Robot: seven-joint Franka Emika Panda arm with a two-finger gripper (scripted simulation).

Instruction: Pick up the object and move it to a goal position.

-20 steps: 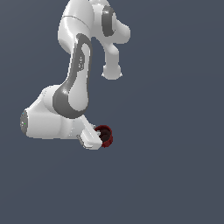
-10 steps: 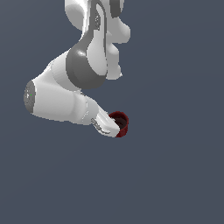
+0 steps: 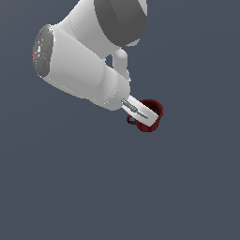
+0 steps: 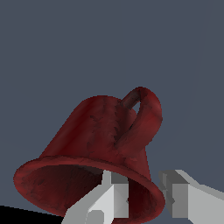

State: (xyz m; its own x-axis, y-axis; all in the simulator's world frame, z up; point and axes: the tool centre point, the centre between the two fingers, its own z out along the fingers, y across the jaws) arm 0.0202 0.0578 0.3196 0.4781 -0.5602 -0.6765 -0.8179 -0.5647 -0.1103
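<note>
Right now the gripper (image 3: pixel 143 114) pinches the dark red mug (image 3: pixel 153 112) by its rim wall. In the wrist view one finger (image 4: pixel 113 197) sits inside the flared mouth of the mug (image 4: pixel 103 140) and the other finger (image 4: pixel 181 194) is outside the wall, so the rim is clamped between them. The loop handle (image 4: pixel 146 111) stands off the mug's side, toward the camera. Inside of the mug is dark.

In the exterior view the white arm (image 3: pixel 79 70) fills the upper part of the picture, with the mug at its tip, near the middle and slightly toward the exterior view's right. The mug is partly hidden behind the pale finger (image 3: pixel 138 110). Plain dark grey-blue backdrop all around; whether the mug touches any surface cannot be told.
</note>
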